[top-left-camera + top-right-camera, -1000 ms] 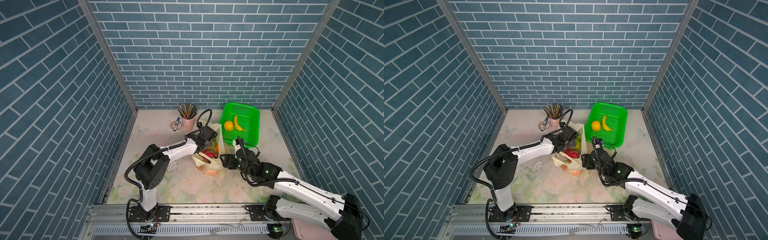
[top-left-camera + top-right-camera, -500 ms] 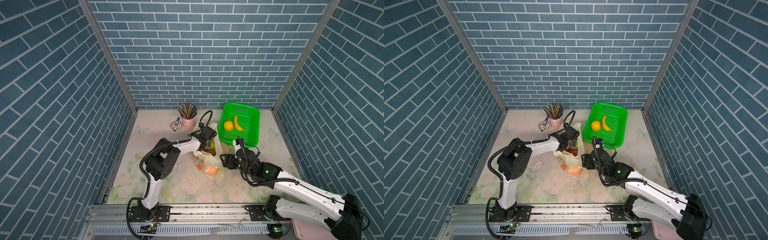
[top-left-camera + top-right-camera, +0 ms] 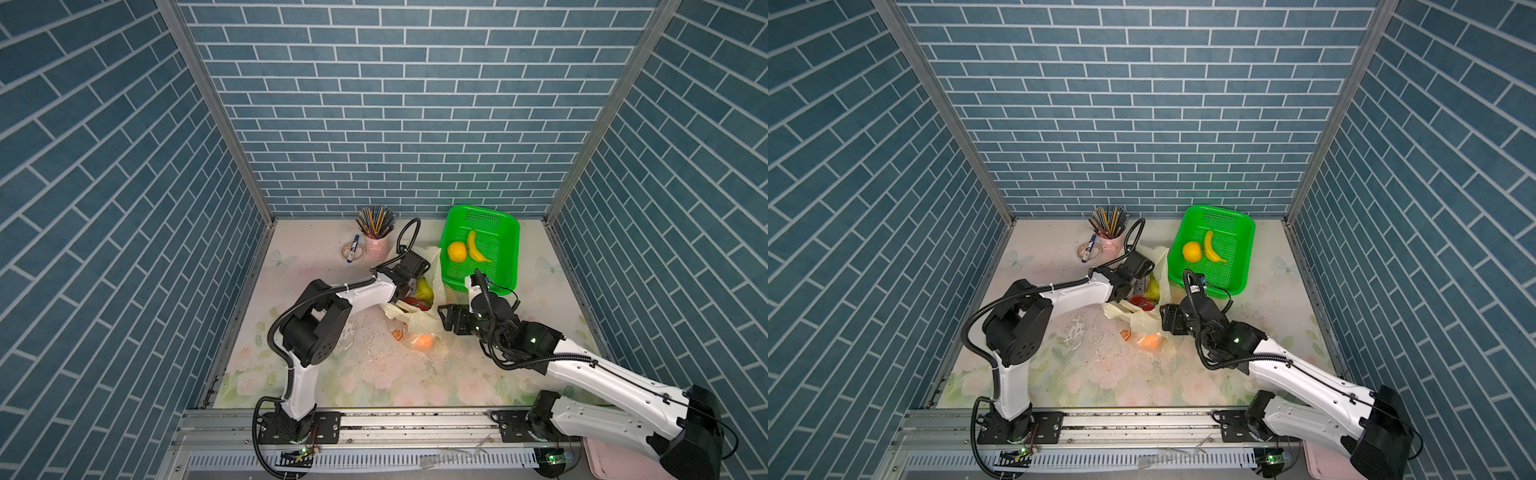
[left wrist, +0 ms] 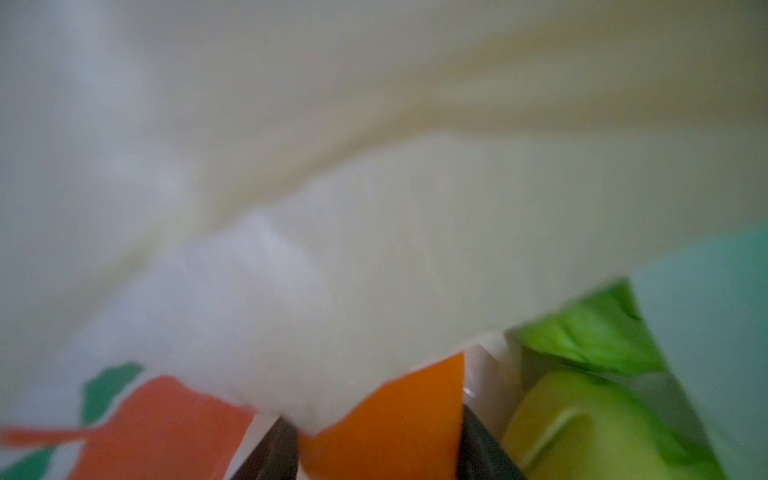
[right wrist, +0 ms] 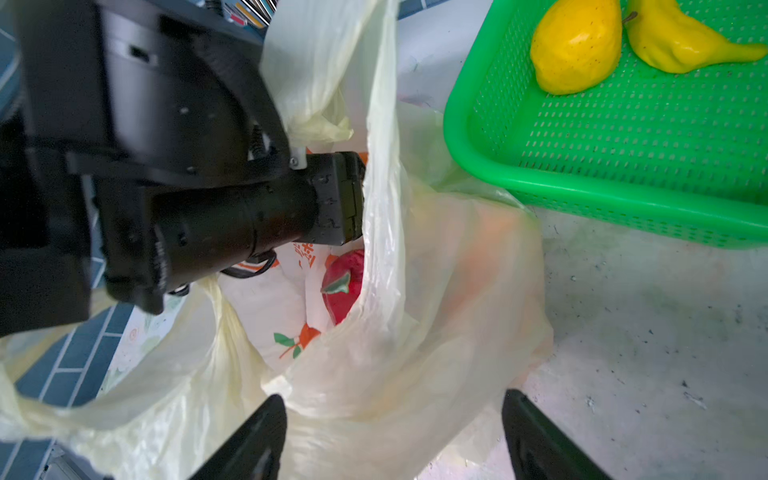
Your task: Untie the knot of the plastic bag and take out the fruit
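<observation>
The pale yellow plastic bag (image 3: pixel 419 322) (image 3: pixel 1142 320) lies open-mouthed on the table in front of the basket. Its knot is out of view. Fruit shows inside: a pink-red dragon fruit (image 5: pixel 345 282) (image 3: pixel 413 302), a green lumpy one (image 4: pixel 582 424) (image 3: pixel 424 288), and an orange one (image 3: pixel 424 341) under the plastic. My left gripper (image 4: pixel 374 415) reaches into the bag's mouth; an orange surface fills the gap between its fingers, and whether they press on it is unclear. My right gripper (image 5: pixel 392 397) (image 3: pixel 446 318) stands open astride a loose fold of the bag.
The green basket (image 3: pixel 498 224) stands just behind the bag with a yellow round fruit (image 3: pixel 456 251) and a banana (image 3: pixel 476 249) in it. A pink cup of pencils (image 3: pixel 376 239) and a marker (image 3: pixel 353 248) sit at the back left. Brick walls enclose three sides.
My left arm has swung its elbow right and pushed its gripper deeper into the bag, jaws narrowing. The bag has sagged lower. My right gripper stayed in place and opened slightly.
</observation>
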Motion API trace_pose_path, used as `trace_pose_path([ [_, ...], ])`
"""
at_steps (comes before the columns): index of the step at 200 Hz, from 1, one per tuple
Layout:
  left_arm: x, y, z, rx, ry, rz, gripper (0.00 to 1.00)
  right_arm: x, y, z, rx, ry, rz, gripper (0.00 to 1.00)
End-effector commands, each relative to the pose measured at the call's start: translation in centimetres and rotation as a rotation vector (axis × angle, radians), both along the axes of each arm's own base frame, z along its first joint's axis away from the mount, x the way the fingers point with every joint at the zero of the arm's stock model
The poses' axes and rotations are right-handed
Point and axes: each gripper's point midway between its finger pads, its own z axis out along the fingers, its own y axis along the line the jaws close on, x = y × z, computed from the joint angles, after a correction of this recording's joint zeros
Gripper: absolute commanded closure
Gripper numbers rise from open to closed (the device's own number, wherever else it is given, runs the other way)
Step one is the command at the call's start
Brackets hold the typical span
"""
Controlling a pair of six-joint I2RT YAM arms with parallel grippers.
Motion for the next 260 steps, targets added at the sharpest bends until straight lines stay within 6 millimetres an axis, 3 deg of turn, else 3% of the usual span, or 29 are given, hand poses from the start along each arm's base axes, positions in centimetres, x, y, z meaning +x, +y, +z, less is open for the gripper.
trace_pose_path([
  [1, -0.6, 0.1, 2.0, -0.062, -0.020, -0.004, 0.42, 1.4, 0.8, 2.2, 0.058, -0.039, -0.030, 0.14],
  [65, -3.8, -0.4, 5.4, -0.208, -0.041, -0.095, 0.46, 4.4, 1.7, 3.8, 0.068, -0.064, -0.026, 0.14],
  [139, -8.5, -2.2, 12.2, -0.429, -0.256, -0.421, 0.49, 7.0, 2.3, 5.9, 0.132, -0.085, -0.011, 0.15],
  [210, -11.6, -3.2, 18.4, -0.555, -0.509, -0.643, 0.49, 5.5, 1.5, 10.1, 0.262, -0.116, 0.017, 0.15],
  [232, -10.2, -2.5, 18.0, -0.476, -0.461, -0.575, 0.48, 4.3, 1.1, 10.3, 0.271, -0.104, 0.044, 0.16],
  [246, -8.9, -2.4, 15.5, -0.367, -0.351, -0.510, 0.46, 3.2, 2.0, 9.7, 0.286, -0.095, 0.117, 0.18],
  [260, -8.3, -2.3, 13.1, -0.319, -0.253, -0.470, 0.46, 2.4, 2.5, 7.0, 0.258, -0.037, 0.140, 0.21],
])
